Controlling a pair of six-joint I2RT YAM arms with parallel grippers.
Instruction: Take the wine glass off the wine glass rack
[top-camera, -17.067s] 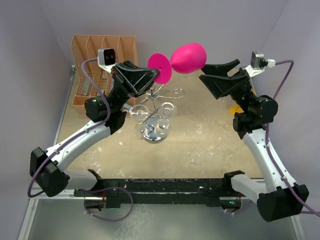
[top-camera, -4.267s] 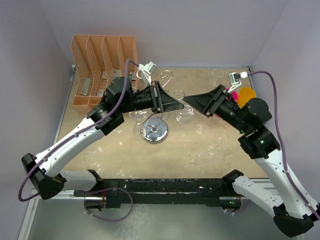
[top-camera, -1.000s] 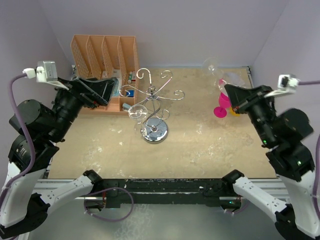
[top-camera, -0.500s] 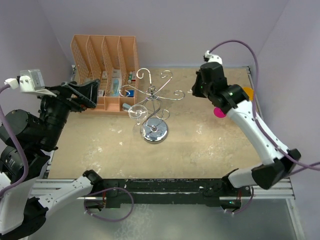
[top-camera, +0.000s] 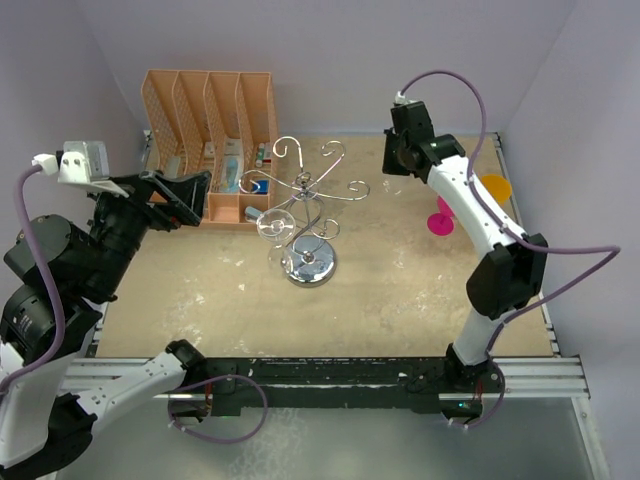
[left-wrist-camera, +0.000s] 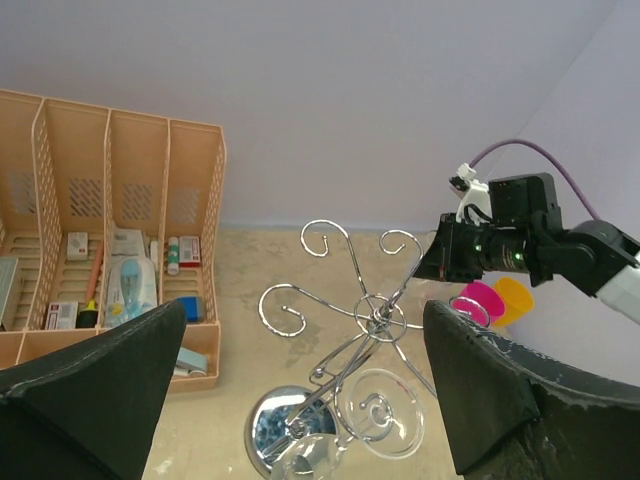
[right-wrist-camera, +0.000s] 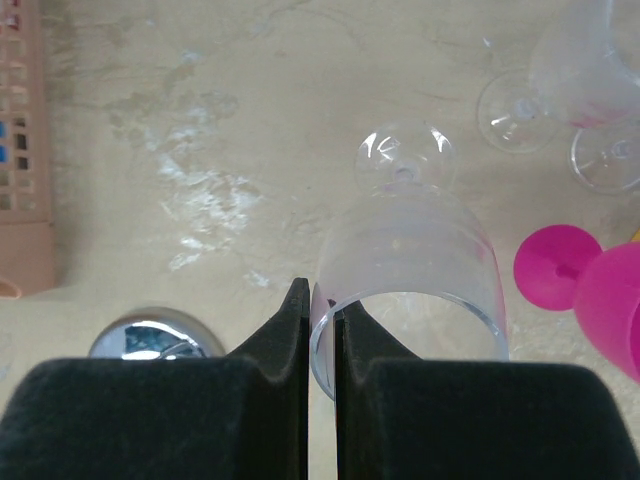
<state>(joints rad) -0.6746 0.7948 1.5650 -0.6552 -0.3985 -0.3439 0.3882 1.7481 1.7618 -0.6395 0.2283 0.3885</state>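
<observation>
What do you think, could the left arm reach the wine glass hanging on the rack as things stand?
Probably yes: the left gripper is open, facing the rack, with nothing between it and the wine glass.

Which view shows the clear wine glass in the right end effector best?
The right wrist view: the clear wine glass sits at the centre of the frame, its rim pinched by the right end effector. The top external and left wrist views show that end effector from afar, but the glass there is too faint to make out.
</observation>
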